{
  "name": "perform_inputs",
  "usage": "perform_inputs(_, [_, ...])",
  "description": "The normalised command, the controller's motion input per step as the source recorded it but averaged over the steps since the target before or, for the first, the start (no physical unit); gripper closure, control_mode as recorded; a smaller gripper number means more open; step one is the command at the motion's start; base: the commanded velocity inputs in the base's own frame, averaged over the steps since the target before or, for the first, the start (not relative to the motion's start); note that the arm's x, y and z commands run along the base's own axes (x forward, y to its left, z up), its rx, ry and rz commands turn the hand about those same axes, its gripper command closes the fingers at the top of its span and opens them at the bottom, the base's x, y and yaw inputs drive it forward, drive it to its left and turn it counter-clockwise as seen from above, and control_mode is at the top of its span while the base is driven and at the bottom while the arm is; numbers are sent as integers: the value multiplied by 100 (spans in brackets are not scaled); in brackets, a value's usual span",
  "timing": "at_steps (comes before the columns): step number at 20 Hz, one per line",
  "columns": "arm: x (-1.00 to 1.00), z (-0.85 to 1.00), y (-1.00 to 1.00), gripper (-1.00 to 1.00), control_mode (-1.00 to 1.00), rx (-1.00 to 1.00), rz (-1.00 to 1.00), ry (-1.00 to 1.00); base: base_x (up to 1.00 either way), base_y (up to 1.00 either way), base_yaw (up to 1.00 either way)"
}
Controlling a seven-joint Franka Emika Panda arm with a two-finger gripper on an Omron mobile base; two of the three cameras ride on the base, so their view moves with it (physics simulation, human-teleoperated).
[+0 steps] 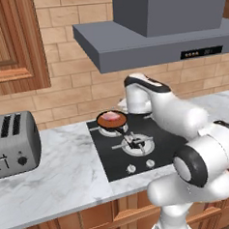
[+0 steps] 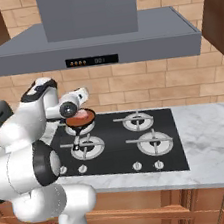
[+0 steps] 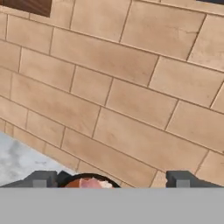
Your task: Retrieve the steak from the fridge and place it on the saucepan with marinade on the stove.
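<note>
steak (image 1: 111, 118) lies flat in the saucepan (image 1: 110, 120), on the marinade (image 1: 107, 122), w/ the pan on the rear-left burner of the stove (image 1: 138, 148). looks like the drop is done: meat sits centred on the reddish liquid, not hanging over the rim, so judged from this the placing step is basically complete. pan's short dark handle points toward the front burner, away from the brick wall (image 3: 113, 96).

end effector (image 3: 111, 179) has its jaws spread wide w/ nothing between them; in the hand view the two dark fingertips (image 3: 41, 179) stand far apart at the bottom, and the pan rim plus a bit of pink steak show just below and between them. so it hovers close above/behind the pan, not touching the meat as far as i can tell.

arm pose: reaches fwd from the base over the marble desk (image 1: 62, 173), elbow bent up high, wrist folded over so the hand looks mostly at the wall, not straight down. toaster (image 1: 14, 143) sits well apart to the left, range hood (image 2: 89, 41) overhead. next call prob just lifting clear w/o clipping the pan handle.
</note>
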Motion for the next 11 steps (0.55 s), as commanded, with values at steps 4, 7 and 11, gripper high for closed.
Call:
perform_inputs(4, [-100, 71, -87, -100, -100, 11, 0, -1, 0, 0, 0])
perform_inputs(7, [-100, 75, -79, -100, -100, 0, 0, 8, 0, 0, 0])
perform_inputs(11, [-100, 95, -75, -100, -100, -1, 0, 6, 0, 0, 0])
